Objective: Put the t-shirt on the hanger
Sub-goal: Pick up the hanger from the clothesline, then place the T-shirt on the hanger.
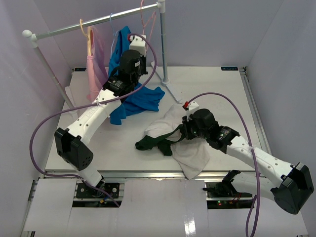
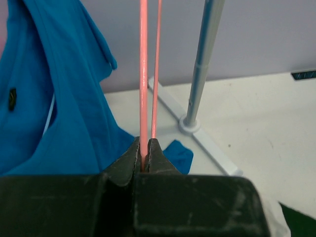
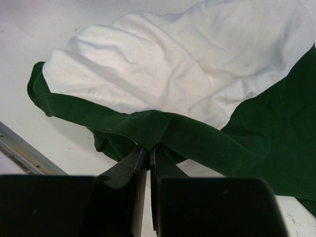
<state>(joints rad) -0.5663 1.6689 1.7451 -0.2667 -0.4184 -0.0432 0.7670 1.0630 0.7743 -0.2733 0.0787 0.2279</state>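
The pink hanger (image 1: 147, 22) hangs from the right end of the rack's rail. My left gripper (image 1: 139, 51) is raised to it; in the left wrist view the gripper (image 2: 146, 146) is shut on one thin pink wire of the hanger (image 2: 143, 74), with a second wire just behind. The t-shirt (image 1: 190, 155) lies crumpled on the table, white body with dark green sleeves. My right gripper (image 1: 181, 131) is low over it; in the right wrist view the gripper (image 3: 148, 151) is shut on the ribbed dark green collar band (image 3: 148, 126) of the t-shirt (image 3: 163, 59).
A bright blue shirt (image 1: 138, 103) hangs from a blue hanger and spills onto the table by my left arm. A pale pink garment (image 1: 96, 66) hangs on a yellow-orange hanger. The rack's post (image 1: 163, 44) and foot (image 2: 190, 123) stand behind the t-shirt.
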